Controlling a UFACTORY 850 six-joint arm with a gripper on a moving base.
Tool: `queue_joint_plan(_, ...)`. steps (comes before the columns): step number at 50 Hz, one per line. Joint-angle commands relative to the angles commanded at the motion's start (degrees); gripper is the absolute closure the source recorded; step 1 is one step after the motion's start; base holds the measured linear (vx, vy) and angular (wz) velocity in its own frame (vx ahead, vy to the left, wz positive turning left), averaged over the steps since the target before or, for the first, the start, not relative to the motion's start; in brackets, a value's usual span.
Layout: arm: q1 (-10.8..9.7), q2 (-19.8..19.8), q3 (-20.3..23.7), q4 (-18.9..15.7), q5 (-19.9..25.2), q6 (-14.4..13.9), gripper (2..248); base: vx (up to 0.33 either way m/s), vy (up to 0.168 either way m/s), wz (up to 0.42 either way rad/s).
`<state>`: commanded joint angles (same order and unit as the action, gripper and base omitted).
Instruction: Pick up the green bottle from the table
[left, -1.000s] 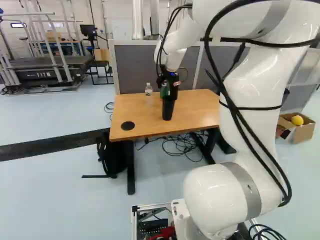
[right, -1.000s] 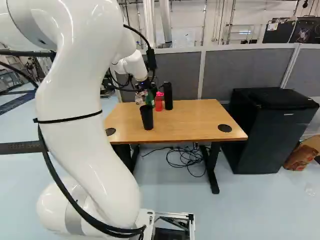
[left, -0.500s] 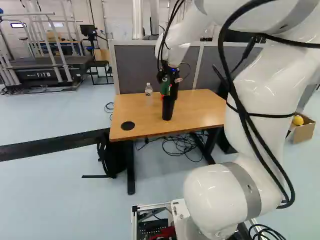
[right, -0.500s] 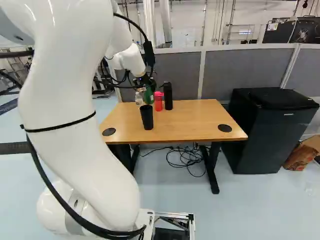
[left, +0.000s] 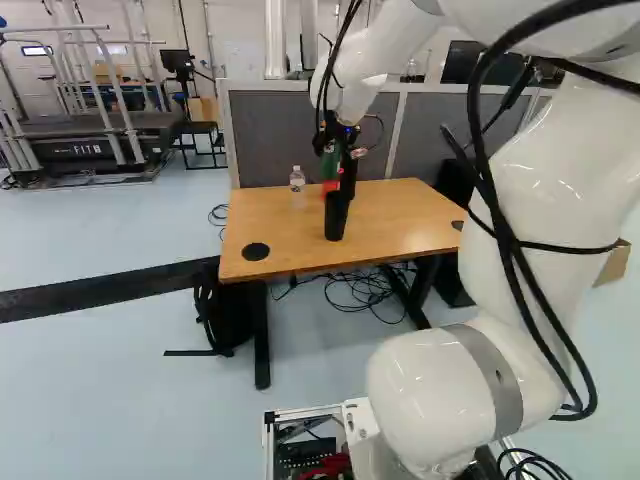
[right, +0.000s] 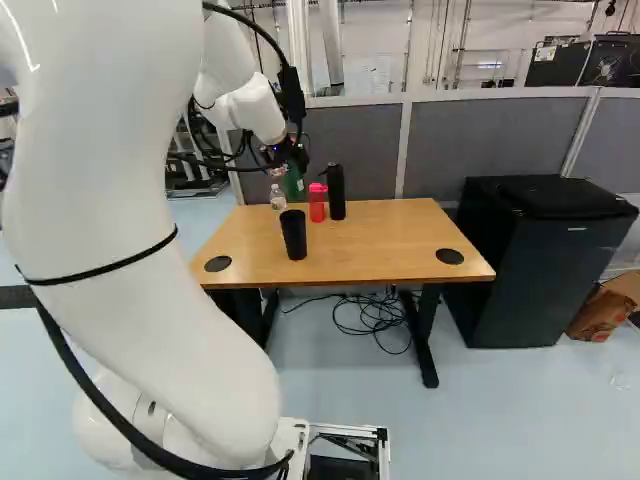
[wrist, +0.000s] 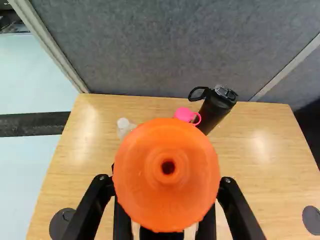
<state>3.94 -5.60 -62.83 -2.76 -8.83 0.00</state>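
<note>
Fingers (wrist: 92, 209) found clamped on the green bottle (right: 293, 184) from two sides. Bottle appears suspended above the bench (right: 390, 236). Grasp and lift-off judged complete; outstanding: at most, further raising under a steady hold.

The table (wrist: 90, 145) has a smooth wood-grain top with a soft sheen, the partition (wrist: 175, 50) looks like rough, matt cloth, the arm (right: 120, 150) is smooth and glossy, the small bottle (left: 297, 180) clear plastic, and the box (right: 600, 313) matt cardboard.
</note>
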Motion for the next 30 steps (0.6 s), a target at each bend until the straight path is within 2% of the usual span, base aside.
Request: queue_joint_plan(30,0.4,1.3,1.2,0.0,0.0,0.0,131,-0.020,0.008,0.000)
